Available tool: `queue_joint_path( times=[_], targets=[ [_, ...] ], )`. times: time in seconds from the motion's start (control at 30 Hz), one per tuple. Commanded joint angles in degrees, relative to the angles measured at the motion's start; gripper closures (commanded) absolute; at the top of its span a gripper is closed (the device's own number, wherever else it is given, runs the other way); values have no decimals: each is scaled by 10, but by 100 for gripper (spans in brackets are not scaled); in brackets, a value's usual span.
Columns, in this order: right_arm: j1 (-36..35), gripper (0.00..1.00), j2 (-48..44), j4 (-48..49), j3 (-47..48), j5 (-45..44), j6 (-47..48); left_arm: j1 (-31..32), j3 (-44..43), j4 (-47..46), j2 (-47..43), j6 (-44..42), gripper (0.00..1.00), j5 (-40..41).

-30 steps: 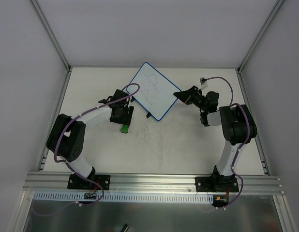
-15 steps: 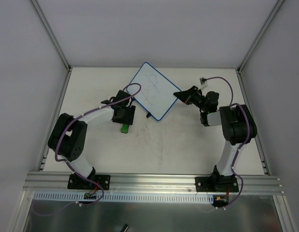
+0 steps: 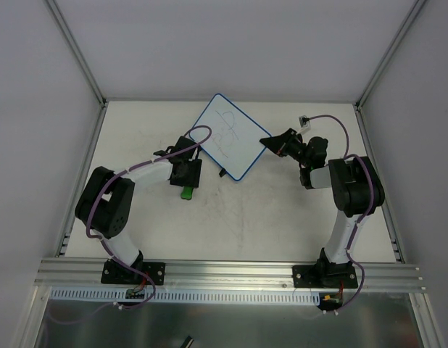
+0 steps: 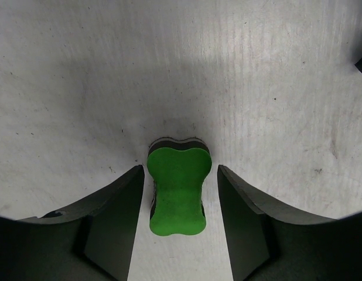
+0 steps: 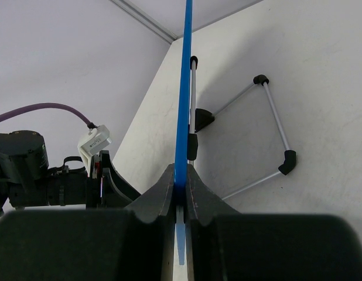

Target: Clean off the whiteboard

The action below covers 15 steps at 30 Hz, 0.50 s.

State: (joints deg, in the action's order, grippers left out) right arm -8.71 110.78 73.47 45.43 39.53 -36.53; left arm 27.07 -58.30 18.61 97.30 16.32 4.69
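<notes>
Top view. The whiteboard [image 3: 225,138] sits at the far middle of the table [image 3: 246,217], turned so that it reads as a diamond. It has a white face, a thin blue rim and rounded corners, with faint grey scribbles [image 3: 228,133] across the middle. There is a small black foot at its near edge. The right gripper [image 3: 268,143] meets the board at its right corner. The left gripper [image 3: 185,183] points down just beside the board's near-left edge, with a small green eraser [image 3: 185,193] under its tips.

Left wrist view. The eraser is peanut-shaped, with a green top over a dark base, and lies flat on the scuffed table. The two black fingers [image 4: 113,219] stand apart, one on each side of it. A sliver of table shows between each finger and the eraser, so there is no contact.

Right wrist view. The board appears edge-on as one narrow blue line running away from the camera. Both jaws are pressed tight against its rim. On the board's right side is a thin wire stand [image 5: 273,120] with black joints, the table surface behind it. I cannot tell whether the board's lower edge touches the table.
</notes>
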Motion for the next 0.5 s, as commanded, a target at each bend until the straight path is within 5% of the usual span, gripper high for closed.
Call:
queue_joint_path(
  times=[0.0, 0.47],
  targets=[
    [-7, 100, 2, 71, 22, 21, 2, 5, 1, -5, 4, 10, 48, 9],
    [-7, 100, 3, 71, 21, 20, 0, 5, 12, -6, -4, 8, 56, 5]
  ],
)
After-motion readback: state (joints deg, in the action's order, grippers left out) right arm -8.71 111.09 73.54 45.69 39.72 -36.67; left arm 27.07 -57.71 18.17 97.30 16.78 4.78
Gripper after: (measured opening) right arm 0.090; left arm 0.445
